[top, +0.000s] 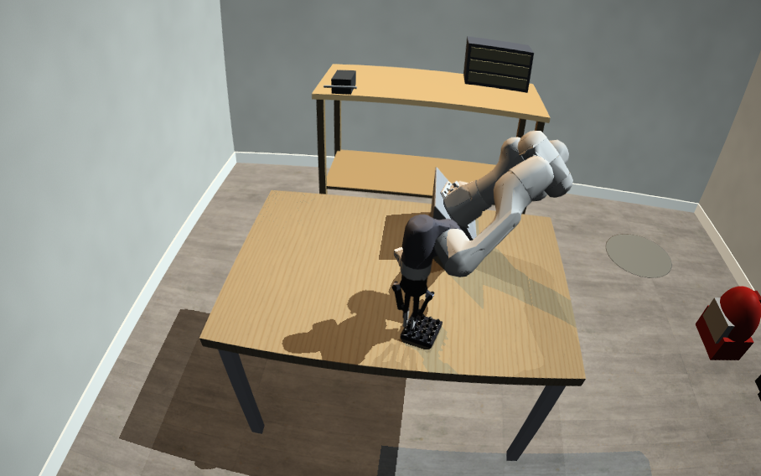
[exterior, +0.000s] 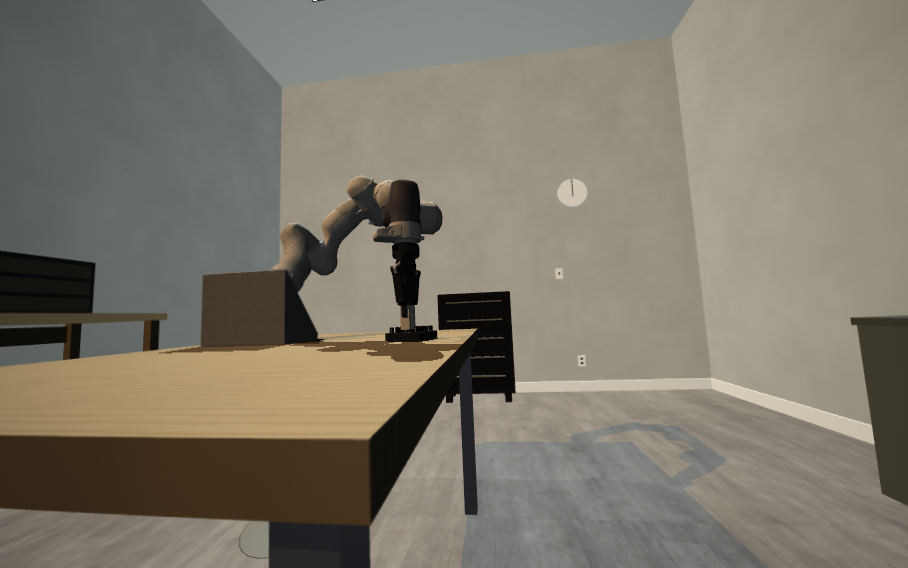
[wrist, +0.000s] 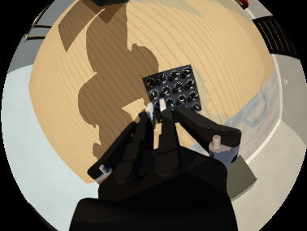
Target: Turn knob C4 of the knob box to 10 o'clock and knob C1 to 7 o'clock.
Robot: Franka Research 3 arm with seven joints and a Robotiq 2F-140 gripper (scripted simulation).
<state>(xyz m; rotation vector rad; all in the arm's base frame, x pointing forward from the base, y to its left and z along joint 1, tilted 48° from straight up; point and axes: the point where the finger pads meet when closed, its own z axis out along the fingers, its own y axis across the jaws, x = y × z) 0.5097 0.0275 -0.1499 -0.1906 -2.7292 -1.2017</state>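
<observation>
The black knob box (top: 416,341) (exterior: 401,338) (wrist: 170,82) stands on the table, with its black, white-lined knobs facing up in four rows. My gripper (top: 411,323) (exterior: 407,326) (wrist: 157,106) points down over the box's edge area, at the lower left of the box in the wrist view. Its fingers are a narrow gap apart, with the tips at about knob height. A dark knob seems to lie between or just under the tips; no firm grip shows. The fingers hide the nearest knobs. The printed names and the lines' exact directions are too small to read.
The box stands near the edge of the wooden table (top: 313,269) (exterior: 200,395). A grey slanted panel (exterior: 244,308) stands by the arm's base. A second bench (top: 404,84) with a drawer unit (top: 498,64) is behind. The arm's shadow falls beside the box.
</observation>
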